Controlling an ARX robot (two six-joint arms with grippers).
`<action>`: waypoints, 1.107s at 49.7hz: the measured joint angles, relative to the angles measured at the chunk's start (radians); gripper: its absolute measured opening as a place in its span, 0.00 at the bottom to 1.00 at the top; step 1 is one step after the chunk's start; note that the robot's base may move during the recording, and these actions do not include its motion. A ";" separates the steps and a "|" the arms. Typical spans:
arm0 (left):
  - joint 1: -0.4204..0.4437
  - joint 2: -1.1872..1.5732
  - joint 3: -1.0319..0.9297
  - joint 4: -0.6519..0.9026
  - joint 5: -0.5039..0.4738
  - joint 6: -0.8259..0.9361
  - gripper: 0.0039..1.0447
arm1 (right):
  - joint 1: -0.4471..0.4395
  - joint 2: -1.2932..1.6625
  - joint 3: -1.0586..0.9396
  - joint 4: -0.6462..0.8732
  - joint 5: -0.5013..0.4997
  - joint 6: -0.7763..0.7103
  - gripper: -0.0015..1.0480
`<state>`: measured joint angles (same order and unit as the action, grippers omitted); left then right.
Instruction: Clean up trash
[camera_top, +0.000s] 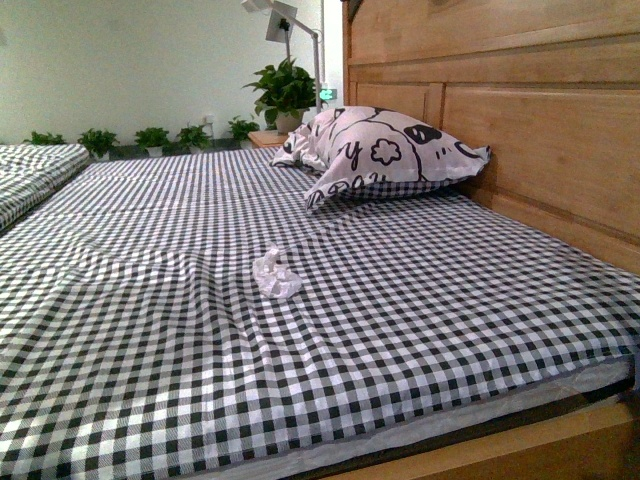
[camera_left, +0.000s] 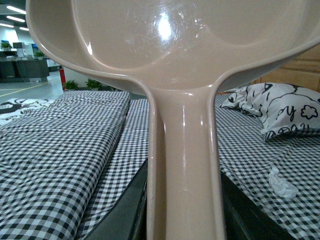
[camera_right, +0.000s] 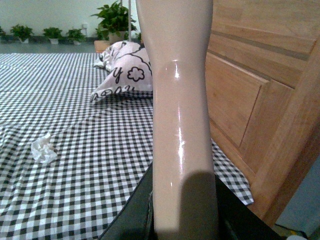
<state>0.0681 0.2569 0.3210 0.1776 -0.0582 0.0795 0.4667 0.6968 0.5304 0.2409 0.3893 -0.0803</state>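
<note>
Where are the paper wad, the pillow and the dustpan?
Paper wad (camera_top: 276, 273): front view, middle of the crumpled lump.
Pillow (camera_top: 385, 150): front view, centre of its patterned face.
Dustpan (camera_left: 182, 165): left wrist view, on its handle.

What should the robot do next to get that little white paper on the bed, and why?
Probably lower the dustpan to the sheet just beside the paper wad. The wad lies loose mid-bed, clear of the pillow, and the front view shows no arm near it yet. The right arm holds a pale handle.
</note>
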 joint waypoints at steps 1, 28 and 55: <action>0.000 0.000 0.000 0.000 -0.002 -0.001 0.25 | 0.000 -0.001 0.000 0.000 -0.002 0.000 0.19; 0.077 0.585 0.288 -0.255 0.207 0.128 0.25 | -0.004 -0.007 0.000 0.000 0.011 0.000 0.19; -0.062 1.234 0.524 -0.192 0.272 0.459 0.25 | -0.004 -0.007 0.000 0.000 0.011 0.000 0.19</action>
<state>0.0059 1.4906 0.8448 -0.0147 0.2134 0.5385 0.4629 0.6895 0.5304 0.2409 0.4004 -0.0803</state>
